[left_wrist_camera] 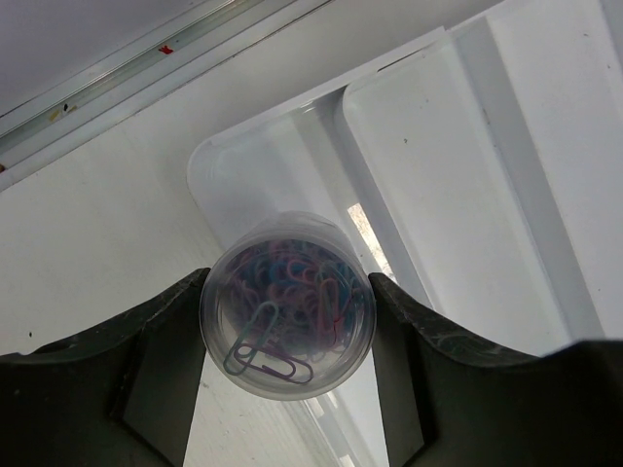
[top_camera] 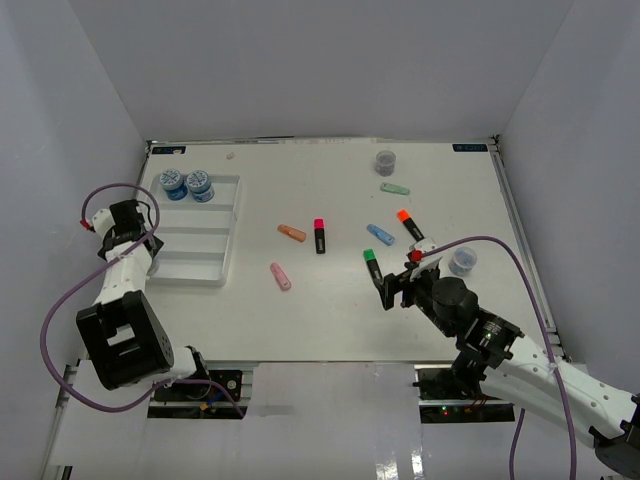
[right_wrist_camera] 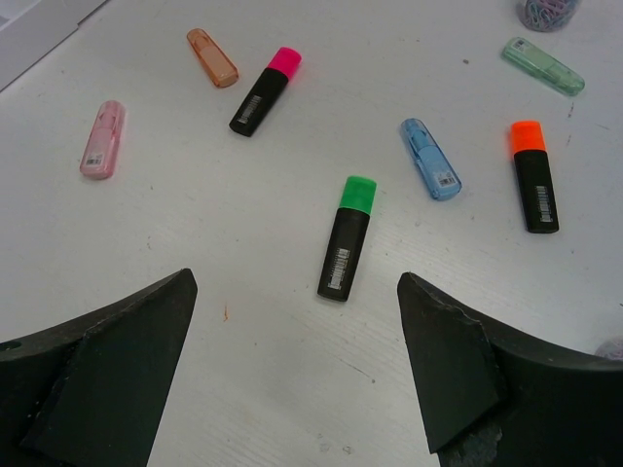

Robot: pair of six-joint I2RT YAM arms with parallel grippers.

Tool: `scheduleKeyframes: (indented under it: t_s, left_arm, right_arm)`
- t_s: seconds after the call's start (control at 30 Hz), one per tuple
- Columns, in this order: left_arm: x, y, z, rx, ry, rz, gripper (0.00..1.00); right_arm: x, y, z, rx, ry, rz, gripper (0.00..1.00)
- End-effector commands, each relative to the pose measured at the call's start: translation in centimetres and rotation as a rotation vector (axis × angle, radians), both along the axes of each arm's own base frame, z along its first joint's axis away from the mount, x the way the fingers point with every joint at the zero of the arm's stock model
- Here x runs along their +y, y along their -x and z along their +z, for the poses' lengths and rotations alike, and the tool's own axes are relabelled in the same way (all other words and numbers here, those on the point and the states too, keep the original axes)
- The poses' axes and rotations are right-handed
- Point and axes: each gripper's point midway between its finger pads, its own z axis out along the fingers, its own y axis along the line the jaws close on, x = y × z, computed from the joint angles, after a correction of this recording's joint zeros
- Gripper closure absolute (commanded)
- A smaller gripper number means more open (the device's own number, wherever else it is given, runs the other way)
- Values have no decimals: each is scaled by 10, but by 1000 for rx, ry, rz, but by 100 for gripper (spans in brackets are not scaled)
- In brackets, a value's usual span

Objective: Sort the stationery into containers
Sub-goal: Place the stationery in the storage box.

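Left gripper (left_wrist_camera: 288,336) clamped on one clip jar (left_wrist_camera: 287,292) over tray's (left_wrist_camera: 438,195) left edge, right gripper (right_wrist_camera: 297,282) wide open, empty, above green highlighter (right_wrist_camera: 346,238), I count three highlighters (top_camera: 320,236) (top_camera: 409,224), four pastel markers (top_camera: 291,232) (top_camera: 280,276) (top_camera: 379,235) (top_camera: 394,188), two blue jars (top_camera: 172,183) (top_camera: 200,186) in tray's far compartment, two grey jars (top_camera: 385,160) (top_camera: 462,262) right.

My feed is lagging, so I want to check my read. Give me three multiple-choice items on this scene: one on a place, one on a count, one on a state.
1. Where do the two blue jars stand?
A) the tray's far compartment
B) the tray's near compartment
C) on the table

2. How many highlighters lie on the table?
A) two
B) three
C) five

3. The left pincer is:
A) open, empty
B) shut on a jar
C) shut on a marker

Answers:
1 A, both sit at the tray's far end in the top view.
2 B, one each with a pink, orange and green cap.
3 B, it clamps a paperclip jar from both sides.
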Motion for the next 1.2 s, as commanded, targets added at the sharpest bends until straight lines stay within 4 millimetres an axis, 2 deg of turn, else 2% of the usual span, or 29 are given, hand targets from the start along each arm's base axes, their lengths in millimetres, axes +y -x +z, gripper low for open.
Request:
scheduleKeyframes:
  t_s: [0.0,0.13,0.33,0.53,0.7,0.73,0.77,0.83,0.9,1.0,1.17]
  left_arm:
    - [9,-11,11,-73,-41,15,40]
    - [14,-13,8,-69,-62,28,39]
    - [11,-21,-4,-75,-34,4,37]
    - [14,-21,-13,-68,-29,6,35]
    - [13,-22,-20,-53,-13,1,25]
    - [13,-22,-21,-48,-7,2,22]
    - [13,-22,-21,-47,-6,2,14]
    - [11,-23,-22,-46,5,-5,9]
    - [10,-24,-21,-50,14,-13,3]
    - [6,-24,-18,-47,29,-23,2]
    - [-5,-32,14,-145,41,-86,2]
  right_arm:
    - [4,-3,14,-33,-49,1,10]
    - [6,-1,13,-27,-49,14,10]
    - [7,-2,10,-19,-38,15,10]
    - [7,-2,9,-16,-35,17,10]
    - [7,-4,7,-13,-21,6,10]
    - [6,-5,6,-11,-17,1,10]
    - [6,-5,6,-10,-13,-3,10]
    - [7,-6,7,-11,-11,-6,10]
    - [7,-8,8,-10,-9,-10,10]
    - [4,-11,10,-8,-6,-37,10]
    - [-18,-28,20,-4,23,-202,10]
